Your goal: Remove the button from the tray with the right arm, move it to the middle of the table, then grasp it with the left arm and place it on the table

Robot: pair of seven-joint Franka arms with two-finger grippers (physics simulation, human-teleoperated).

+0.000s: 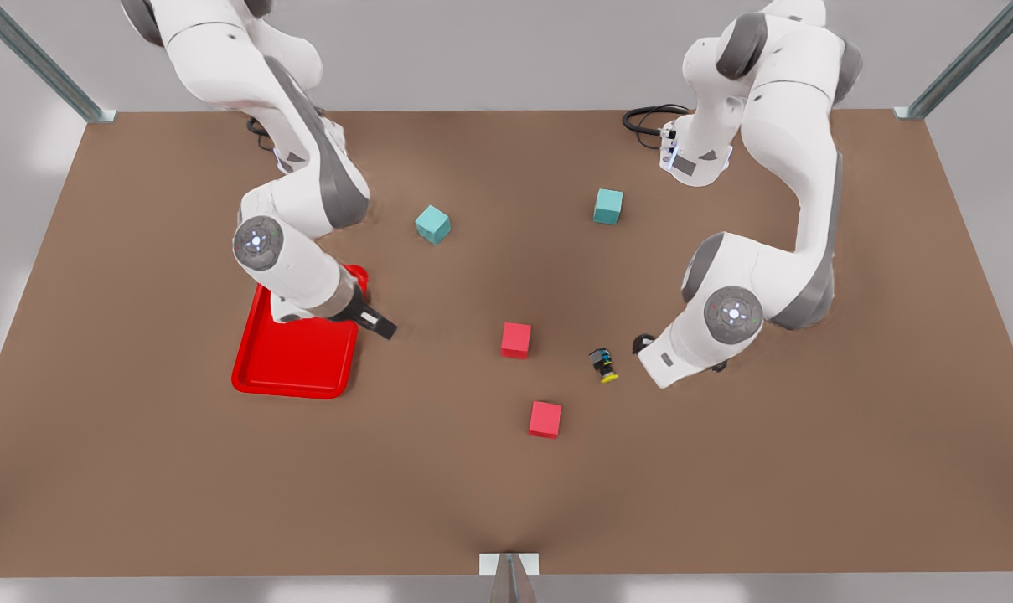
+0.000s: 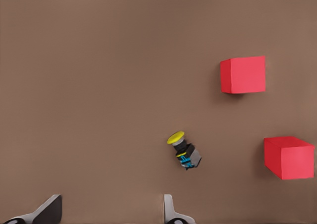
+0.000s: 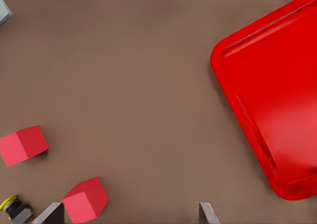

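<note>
We see the nearer red cube (image 1: 545,419) closest to the table's (image 1: 137,502) front edge. Behind it the button (image 1: 604,365) lies tipped on its side on bare tabletop, touching nothing. The left gripper (image 2: 111,209) hovers just beside it, fingers spread apart, gripping nothing. The second red cube (image 1: 515,340) sits near mid-table. The tray (image 1: 297,368) sits toward the front view's left edge, right gripper (image 3: 131,214) above its inner rim, fingers parted, unloaded. Two teal cubes (image 1: 432,224) lie farthest back.
</note>
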